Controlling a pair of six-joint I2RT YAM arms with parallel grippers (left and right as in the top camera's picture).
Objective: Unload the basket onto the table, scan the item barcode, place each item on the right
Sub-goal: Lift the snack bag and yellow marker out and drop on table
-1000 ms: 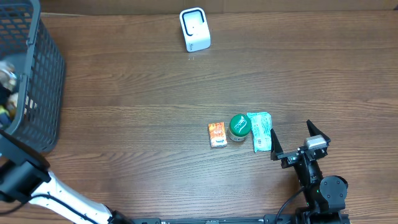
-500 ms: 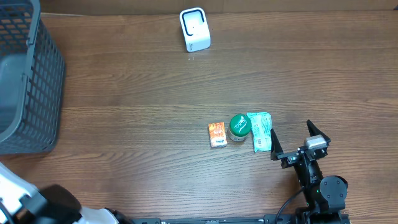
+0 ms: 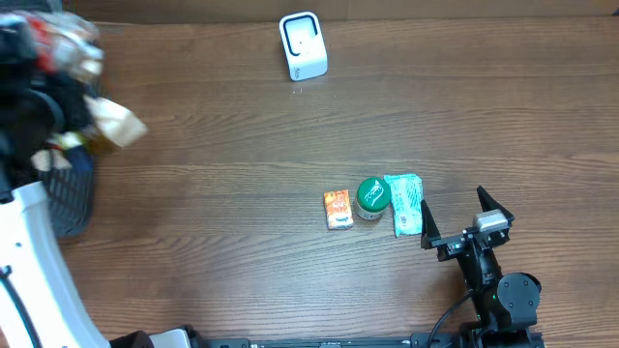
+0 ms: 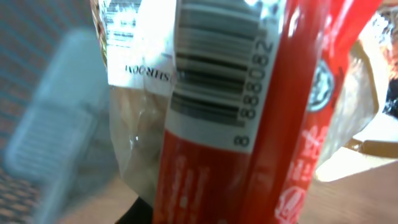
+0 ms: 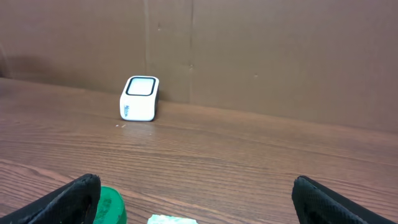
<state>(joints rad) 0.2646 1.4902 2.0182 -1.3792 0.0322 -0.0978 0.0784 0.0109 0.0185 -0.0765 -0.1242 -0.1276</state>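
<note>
The left pincer [image 3: 73, 92] is clenched on a red barcoded packet [image 4: 205, 155], while the right pincer [image 3: 453, 205] sits released, wide apart, low over the tabletop [image 3: 222, 145].

A wooden table [image 3: 213, 145] bears a white scanner [image 3: 303, 45] near its far edge. An orange carton [image 3: 338, 209], green tub [image 3: 372, 196] and pale-green packet [image 3: 406, 203] sit side by side.

Barcode label [image 4: 208, 74] on the red packet [image 4: 205, 180] reads, perhaps, 8 888082.

Red packet [image 4: 205, 177], black-and-white barcode [image 4: 208, 74]
</note>
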